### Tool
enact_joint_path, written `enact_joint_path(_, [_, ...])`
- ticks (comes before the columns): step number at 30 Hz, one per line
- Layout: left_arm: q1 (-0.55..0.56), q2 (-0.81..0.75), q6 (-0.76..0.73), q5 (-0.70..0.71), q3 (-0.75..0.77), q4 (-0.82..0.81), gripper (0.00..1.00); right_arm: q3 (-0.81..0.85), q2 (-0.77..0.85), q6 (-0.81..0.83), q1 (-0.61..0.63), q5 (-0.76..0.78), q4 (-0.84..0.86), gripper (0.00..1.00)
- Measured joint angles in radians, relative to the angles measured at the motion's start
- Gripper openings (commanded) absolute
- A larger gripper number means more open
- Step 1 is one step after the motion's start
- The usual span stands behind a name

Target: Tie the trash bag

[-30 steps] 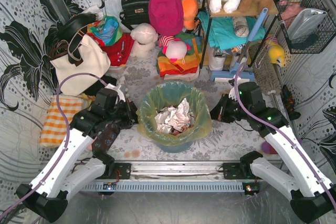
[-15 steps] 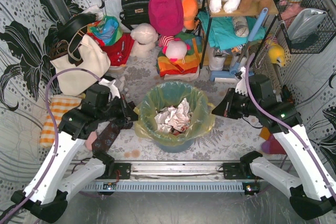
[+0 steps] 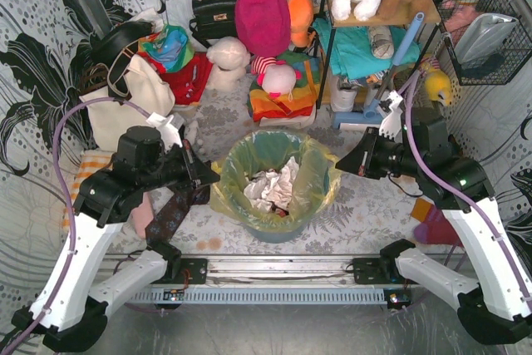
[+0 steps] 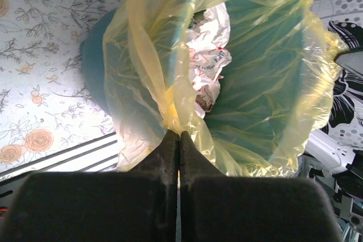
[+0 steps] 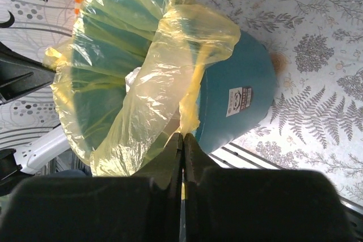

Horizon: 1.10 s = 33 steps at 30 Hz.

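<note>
**Floral-patterned table, bag pinched at both sides**

The table (image 3: 366,214) wears a grey floral cloth, with soft toys (image 3: 274,81) and a white tote bag (image 3: 125,106) crowded at its far edge; near the middle stands the teal bin (image 3: 274,229), lined by the trash bag (image 3: 320,182), whose yellow-green rim is lifted off the bin's edge on both sides; crumpled paper (image 3: 270,187) lies inside. The left gripper (image 4: 179,139) has its jaws pressed together on a fold of the bag's left rim; the right gripper (image 5: 182,139) is likewise clamped on a twisted strand at the right rim.
</note>
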State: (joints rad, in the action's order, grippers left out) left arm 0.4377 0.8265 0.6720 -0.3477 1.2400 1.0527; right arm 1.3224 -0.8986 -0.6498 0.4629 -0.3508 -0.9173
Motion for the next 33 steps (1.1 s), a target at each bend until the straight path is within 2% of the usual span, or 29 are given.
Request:
enact_joint_path(13, [0.000, 0.006, 0.015, -0.041, 0.039, -0.007, 0.00, 0.000, -0.035, -0.035, 0.003, -0.067, 0.111, 0.00])
enact_joint_path(19, [0.000, 0.031, 0.027, -0.037, 0.036, -0.064, 0.00, 0.034, -0.067, -0.049, 0.003, -0.076, 0.171, 0.00])
enact_joint_path(33, [0.000, 0.251, -0.040, -0.030, 0.039, -0.180, 0.00, 0.200, -0.156, -0.047, 0.003, -0.072, 0.347, 0.00])
